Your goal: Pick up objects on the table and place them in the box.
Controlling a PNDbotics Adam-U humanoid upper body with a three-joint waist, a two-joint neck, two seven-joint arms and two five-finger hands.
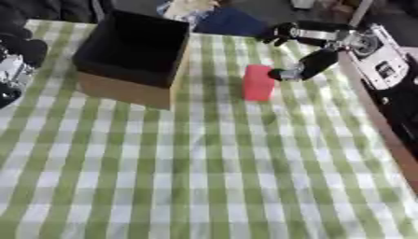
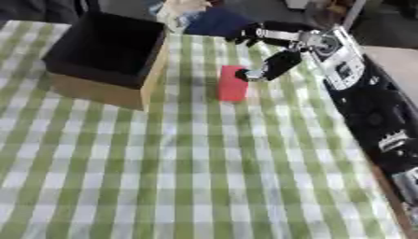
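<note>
Right hand (image 1: 314,63) reaching toward upright red block (image 1: 259,82), open box (image 1: 135,51) left

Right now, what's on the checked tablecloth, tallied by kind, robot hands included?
Red block: 1, standing upright right of the box
Box: 1, open-topped, dark inside
Robot hand: 2, right robot hand beside the block, left robot hand at the left edge
Total: 4

Right hand (image 1: 326,44) reaching in from upper right, fingers spread, left hand (image 1: 16,70) idle at left edge
</note>
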